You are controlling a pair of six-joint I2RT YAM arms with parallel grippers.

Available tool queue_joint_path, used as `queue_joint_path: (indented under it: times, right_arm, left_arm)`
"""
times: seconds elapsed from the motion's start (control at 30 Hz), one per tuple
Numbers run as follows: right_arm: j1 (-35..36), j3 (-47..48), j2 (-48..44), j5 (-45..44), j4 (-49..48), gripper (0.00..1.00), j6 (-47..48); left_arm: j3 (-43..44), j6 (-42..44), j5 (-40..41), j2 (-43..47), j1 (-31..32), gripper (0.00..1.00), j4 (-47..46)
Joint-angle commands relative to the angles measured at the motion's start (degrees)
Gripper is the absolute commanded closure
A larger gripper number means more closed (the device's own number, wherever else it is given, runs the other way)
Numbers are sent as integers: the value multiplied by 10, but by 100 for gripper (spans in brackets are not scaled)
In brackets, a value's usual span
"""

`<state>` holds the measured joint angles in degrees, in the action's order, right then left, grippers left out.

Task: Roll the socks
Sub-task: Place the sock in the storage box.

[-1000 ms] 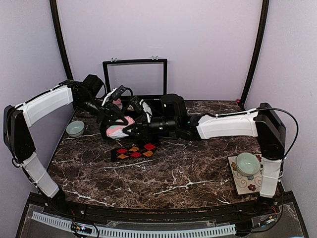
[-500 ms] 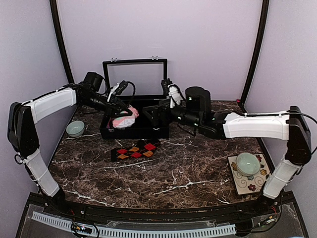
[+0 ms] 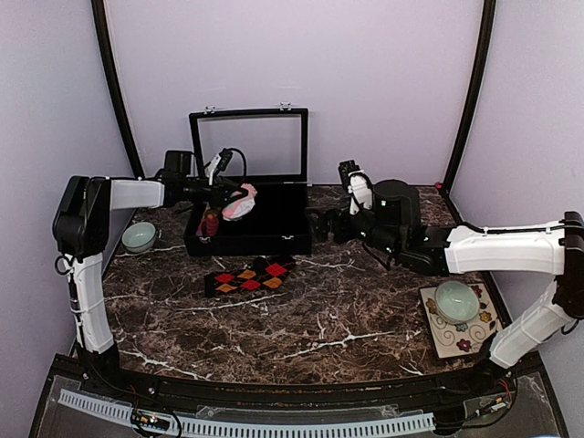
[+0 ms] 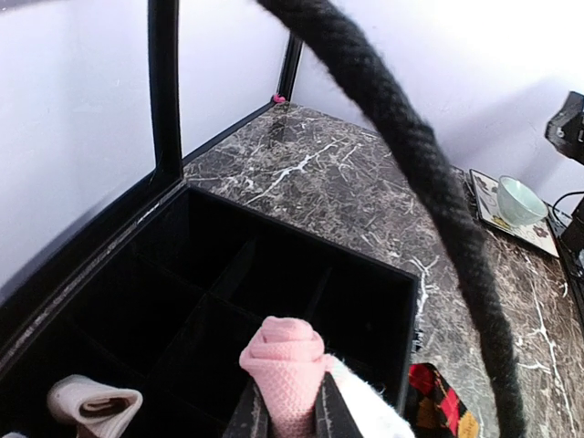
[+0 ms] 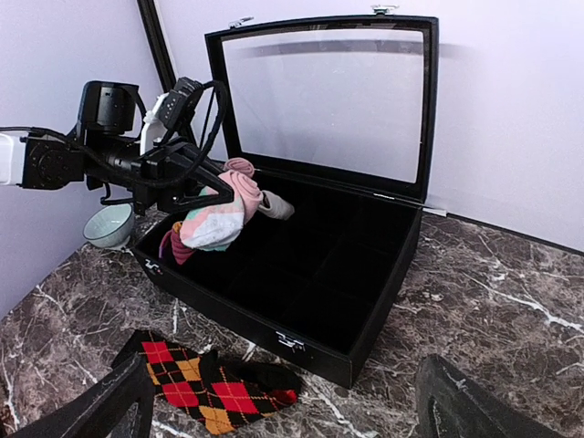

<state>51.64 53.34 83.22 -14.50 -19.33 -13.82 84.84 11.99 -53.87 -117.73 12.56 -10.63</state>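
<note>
Jaws of your left gripper (image 4: 287, 412) pinch the pink sock (image 4: 283, 351), rolled tight, its teal-and-white end hanging below them. Your right gripper (image 5: 283, 391) holds its jaws spread, the black argyle sock (image 5: 205, 379) flat ahead of them.

A pale lilac back wall (image 3: 383, 73) closes the scene, plain and evenly lit; side walls (image 3: 46, 109) of the same colour stand to left and right. Two black poles (image 3: 108, 64) – slightly curved – rise at the back corners, leaning outward toward the top. The table (image 3: 347, 319) is dark brown marble with white veins; along its near edge runs a black rail with a white perforated strip (image 3: 274, 426).
</note>
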Motion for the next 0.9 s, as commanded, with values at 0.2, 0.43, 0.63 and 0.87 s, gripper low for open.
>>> queue_joint_path:
  times: [0.2,0.43,0.63,0.87]
  right_arm:
    - [0,5,-13,-28,13,0,5]
    - [-4,1,-18,-32,26,1,1]
    - [-10,-8,-27,-26,20,1,-5]
    - [-11,-18,-27,-13,7,1,-11]
  left_arm:
    - [66,-98,-26,-90,-4,96,-146]
    - [73,-106,-25,-117,-17,92,-161]
    - [59,-26,36,-113,-20,93,-116]
    - [48,1,43,-113,-21,90,-119]
